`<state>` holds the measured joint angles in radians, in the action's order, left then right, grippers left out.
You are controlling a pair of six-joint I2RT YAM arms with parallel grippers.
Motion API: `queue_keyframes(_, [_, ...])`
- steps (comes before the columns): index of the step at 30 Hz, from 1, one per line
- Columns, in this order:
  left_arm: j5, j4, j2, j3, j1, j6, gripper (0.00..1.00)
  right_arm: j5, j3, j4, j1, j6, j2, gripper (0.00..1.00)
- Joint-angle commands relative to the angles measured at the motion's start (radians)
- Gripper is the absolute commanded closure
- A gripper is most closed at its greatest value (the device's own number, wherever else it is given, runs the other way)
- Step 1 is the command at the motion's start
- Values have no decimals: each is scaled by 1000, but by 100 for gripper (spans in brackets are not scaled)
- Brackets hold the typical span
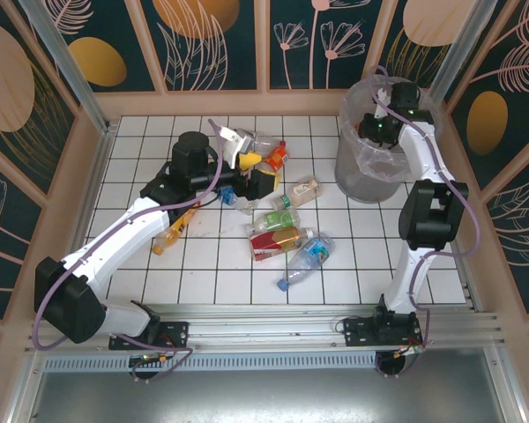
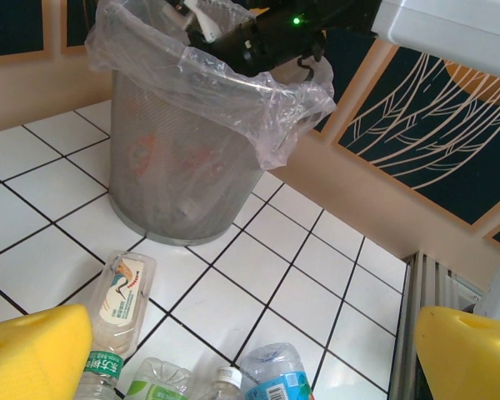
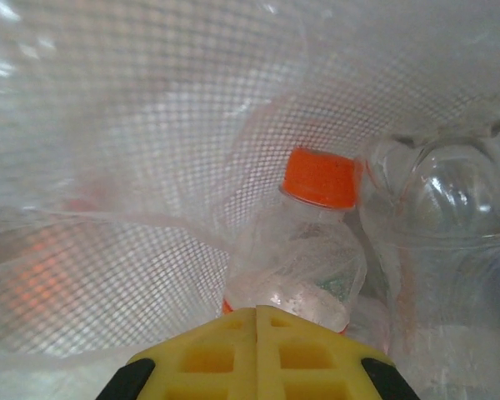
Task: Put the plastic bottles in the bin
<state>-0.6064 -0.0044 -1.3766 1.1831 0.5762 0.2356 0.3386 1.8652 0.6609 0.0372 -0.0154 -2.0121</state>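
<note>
So the right gripper (image 3: 257, 348) is down inside the bin (image 1: 360, 179). Its yellow fingers are pressed flat together with nothing pinched between them. Just past the fingertips there's an orange-capped bottle (image 3: 304, 250) sitting in the crinkly bag (image 3: 108, 167), and a bigger clear bottle (image 3: 450, 250) is right up against it on the right of that view. You can make out the bin's mesh wall through the plastic.

The left gripper (image 1: 257, 170) is spread wide open and holding nothing, out over the middle of the tiled table (image 1: 141, 141) by the pile of bottles. (From its own wrist camera the two yellow fingers sit in the bottom corners, well apart.) I can't tell if it's touching anything.

Lots of bottles are on the table outside the bin, lying on their sides:
- The red-capped bottle (image 1: 278, 157) is just beside the left fingers.
- The pale-label bottle (image 1: 304, 189) is the one nearest the bin.
- The green-label bottle (image 1: 278, 218) and the red-label bottle (image 1: 276, 244) are stacked close together in the middle.
- The blue-label bottle (image 1: 310, 256) is just to the right of those two.
- The orange bottle (image 1: 172, 231) lies off to the left, beside the left arm's forearm.

The bin itself stands in the far right corner of the table with the bag folded over its rim.
</note>
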Motion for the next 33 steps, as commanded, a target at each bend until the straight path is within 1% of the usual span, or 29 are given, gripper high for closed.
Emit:
queue_keyframes(1, [-27, -2, 13, 4, 4, -19, 1, -33, 8, -3, -12, -23, -46, 92])
queue_keyframes(10, [-31, -2, 3, 5, 3, -16, 1, -190, 48, 82, -49, 5, -142, 91])
queue_keyframes(13, [-26, 0, 4, 3, 4, -18, 1, -262, 40, 98, -56, 9, -146, 91])
queue_keyframes(15, [-29, 0, 1, 4, 5, -17, 2, -285, 29, 95, -56, 6, -140, 91])
queue_keyframes(20, [-32, -2, -2, 4, 4, -16, 1, -201, 23, 58, -56, -5, -85, 89])
queue_keyframes(24, [-28, -2, 4, 4, 4, -19, 1, -136, 64, 64, -54, -18, -39, 86])
queue_keyframes(28, [-30, -2, 8, 5, 4, -19, 1, -110, 89, 82, -54, -29, 8, 83])
queue_keyframes(33, [-26, -2, 12, 6, 3, -19, 1, -126, 46, 79, -51, -46, 116, 80])
